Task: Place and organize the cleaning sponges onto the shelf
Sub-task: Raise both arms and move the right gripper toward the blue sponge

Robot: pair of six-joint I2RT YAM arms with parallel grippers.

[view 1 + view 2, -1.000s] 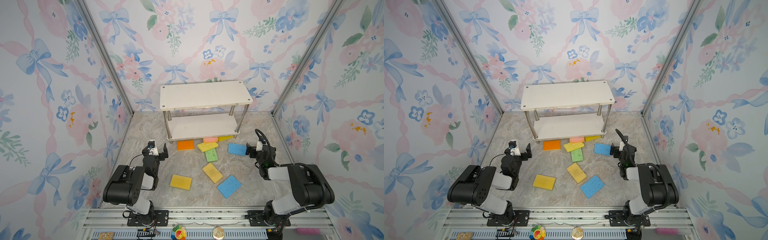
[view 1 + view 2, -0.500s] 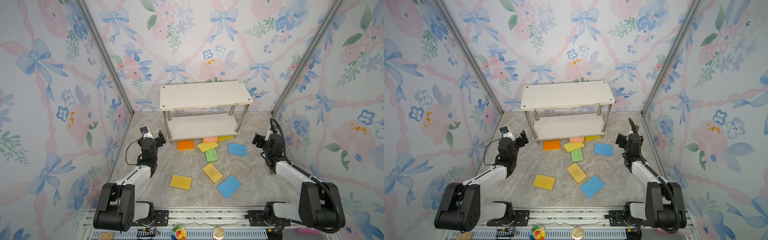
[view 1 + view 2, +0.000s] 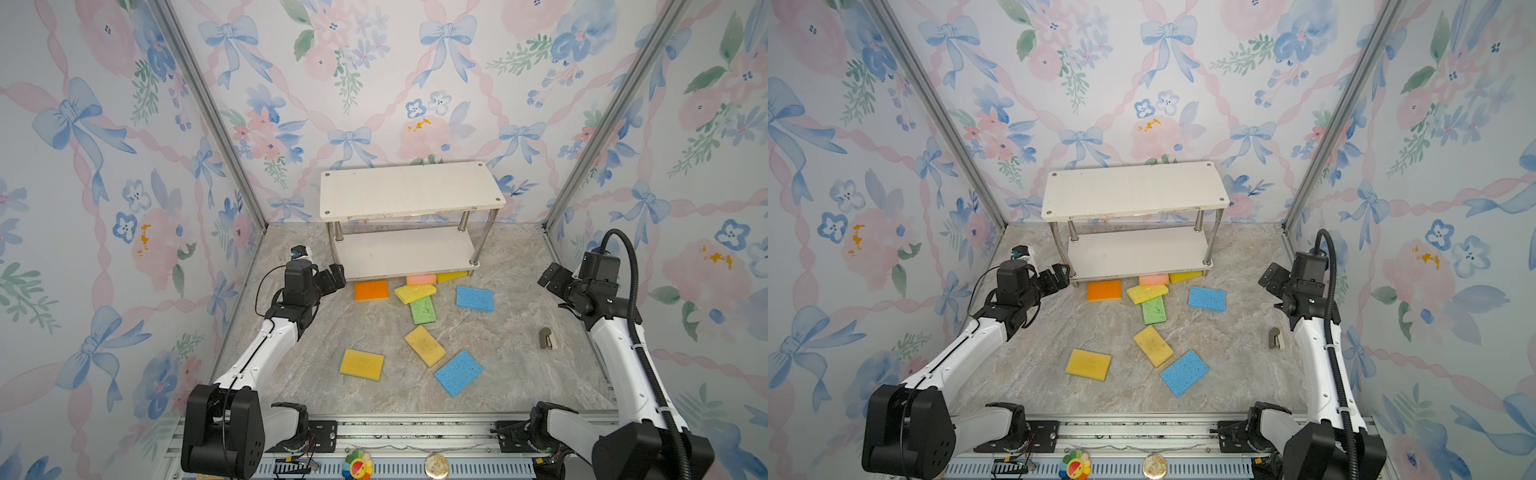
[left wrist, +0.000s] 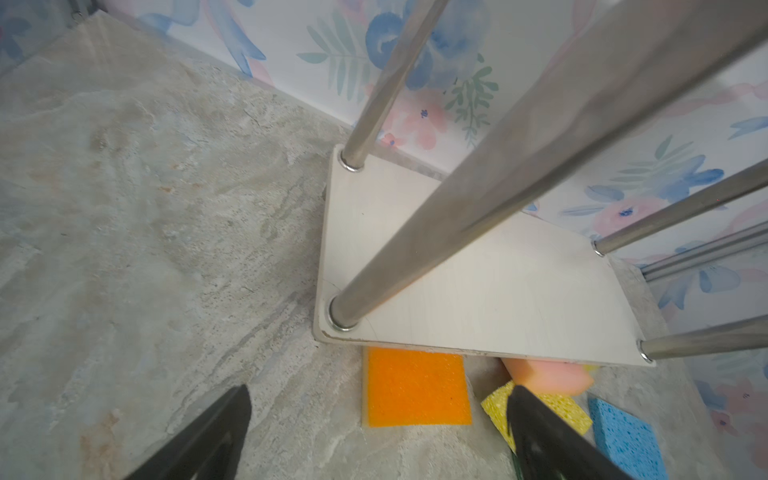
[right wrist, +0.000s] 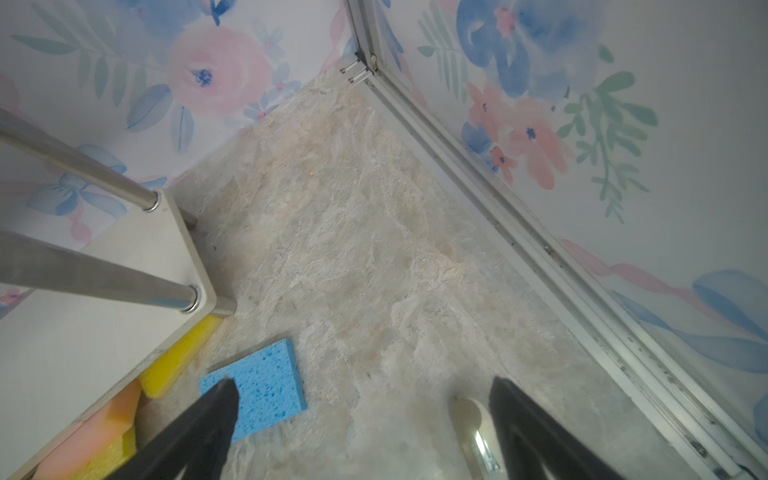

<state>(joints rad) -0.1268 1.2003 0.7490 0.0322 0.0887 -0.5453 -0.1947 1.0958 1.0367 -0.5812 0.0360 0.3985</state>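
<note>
Shelf (image 3: 409, 189) at the back of the table (image 3: 511, 374), sponges all down in front of it. Orange sponge (image 3: 371, 289), pink sponge (image 3: 421, 279) and yellow sponge (image 3: 452, 276) right at the lower board's front edge, the last two tucked partly under. Bright yellow sponge (image 3: 414, 293) overlapping the green sponge (image 3: 422, 311), far blue sponge (image 3: 474, 298) off to the right. Closer in: tan sponge (image 3: 424, 345), golden sponge (image 3: 361, 364), near blue sponge (image 3: 458, 372).

Left gripper (image 3: 337, 276) spread wide, holding nothing, hanging just beside the shelf's front-left leg, orange sponge near on its right. Lined up between the fingertips in the left wrist view.

Right gripper (image 3: 549, 277) also wide and empty, up by the right wall, well apart from the shelf. Far blue sponge nearest, off to its left. Small metal thing (image 3: 546, 337) on the table under that arm.
</note>
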